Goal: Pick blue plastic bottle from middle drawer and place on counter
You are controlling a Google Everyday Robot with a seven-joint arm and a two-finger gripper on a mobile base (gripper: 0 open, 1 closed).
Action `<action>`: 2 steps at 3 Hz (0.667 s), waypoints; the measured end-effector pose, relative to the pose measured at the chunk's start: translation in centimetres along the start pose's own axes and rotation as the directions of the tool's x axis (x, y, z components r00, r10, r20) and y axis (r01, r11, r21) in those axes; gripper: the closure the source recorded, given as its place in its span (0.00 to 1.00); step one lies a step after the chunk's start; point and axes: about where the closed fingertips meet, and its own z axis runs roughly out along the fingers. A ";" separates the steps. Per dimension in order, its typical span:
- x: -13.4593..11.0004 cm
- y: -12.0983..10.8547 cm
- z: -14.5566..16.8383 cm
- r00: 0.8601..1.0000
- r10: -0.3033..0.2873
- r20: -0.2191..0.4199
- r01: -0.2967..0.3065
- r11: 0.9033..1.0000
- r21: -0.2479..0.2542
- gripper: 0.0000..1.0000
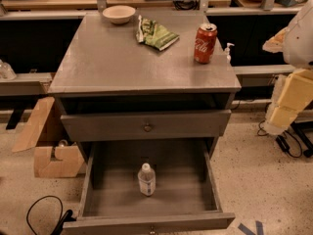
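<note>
My hand (283, 112), wide open, hangs far right; the blue plastic bottle (146, 179) stands upright, lower-left, in the middle drawer (188, 182).

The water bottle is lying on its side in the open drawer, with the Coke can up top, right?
No: the camera view shows the blue plastic bottle standing upright in the open middle drawer. The Coca-Cola can is on the counter. The gripper hangs far right, away from both.
</note>
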 end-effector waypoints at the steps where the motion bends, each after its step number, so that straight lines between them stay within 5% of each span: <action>1: 0.0 0.0 0.0 1.000 0.000 0.000 0.000 1.000 0.000 0.00; 2: 0.7 0.5 1.6 0.997 0.036 0.068 -0.034 0.999 -0.022 0.00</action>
